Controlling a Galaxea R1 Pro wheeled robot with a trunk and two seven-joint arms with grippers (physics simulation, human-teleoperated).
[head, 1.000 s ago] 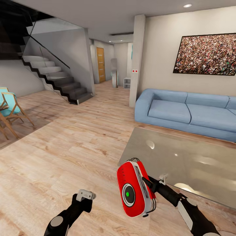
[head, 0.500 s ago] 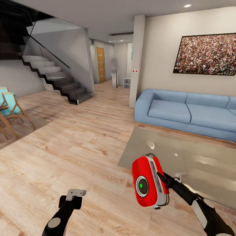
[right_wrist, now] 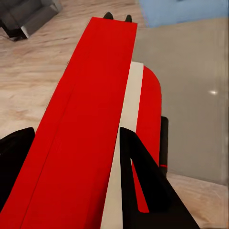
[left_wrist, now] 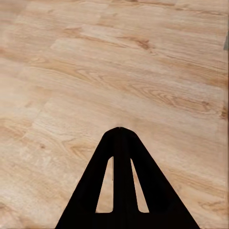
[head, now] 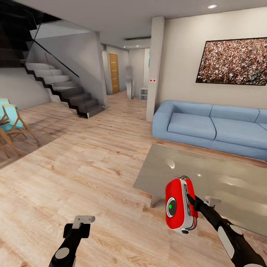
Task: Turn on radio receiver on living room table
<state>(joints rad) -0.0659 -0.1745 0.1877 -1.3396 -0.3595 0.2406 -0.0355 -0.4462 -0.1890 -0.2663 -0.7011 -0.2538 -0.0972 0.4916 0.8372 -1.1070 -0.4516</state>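
Our right gripper, clamped on the red radio receiver, has swung it toward three o'clock, back over the glass coffee table; its dial glows green, likely on. Left gripper stays closed, empty.

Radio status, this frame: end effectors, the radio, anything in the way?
Right end effector shut on the radio, held upright off the table near its corner. Left end effector shut, empty, above the floor. Dial lit green. Nothing in the way.

Table top bare, open to approach; sofa blocks far side; wood floor left wide open.
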